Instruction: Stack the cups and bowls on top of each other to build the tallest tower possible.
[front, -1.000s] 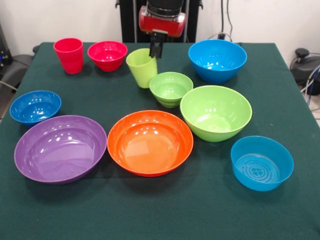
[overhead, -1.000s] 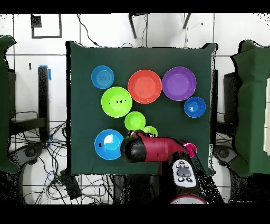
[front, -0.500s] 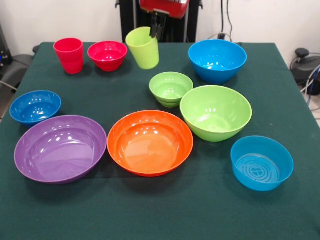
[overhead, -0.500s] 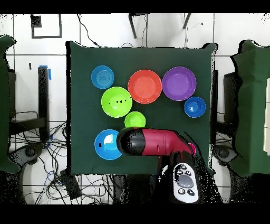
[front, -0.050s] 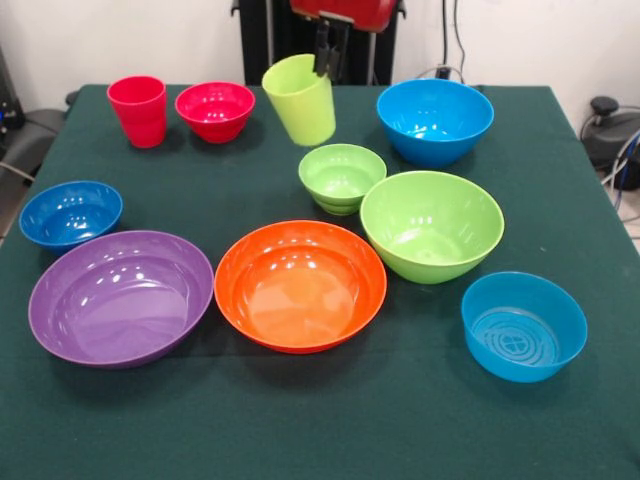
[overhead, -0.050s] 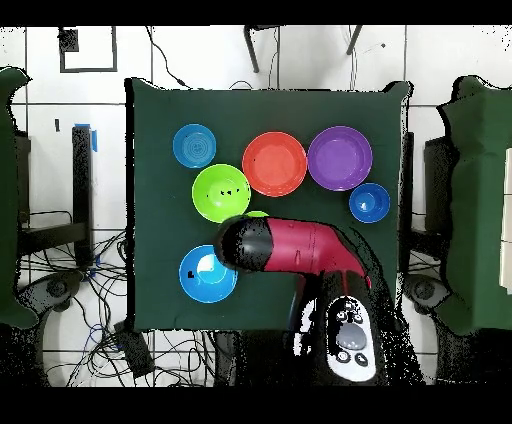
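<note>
While the gripper (front, -0.050s: 328, 62) is pinching the rim of the lime-green cup (front, -0.050s: 300, 100), the cup is drifting rightward, tilted, clear of the surface (front, -0.050s: 200, 420), top centre of frame, toward the big blue bowl (front, -0.050s: 435, 120); nothing is stacked yet.

The held cup (front, -0.050s: 300, 100) hangs at twelve o'clock above the ribbed bowl (front, -0.050s: 342, 176), apparently clear of the table (front, -0.050s: 320, 420).

- red arm (overhead, -0.050s: 300, 248) lay across table (overhead, -0.050s: 150, 150), covering small green bowl (overhead, -0.050s: 256, 213)
- orange bowl (overhead, -0.050s: 274, 163) sat between purple bowl (overhead, -0.050s: 340, 158) and large green bowl (overhead, -0.050s: 220, 192)
</note>
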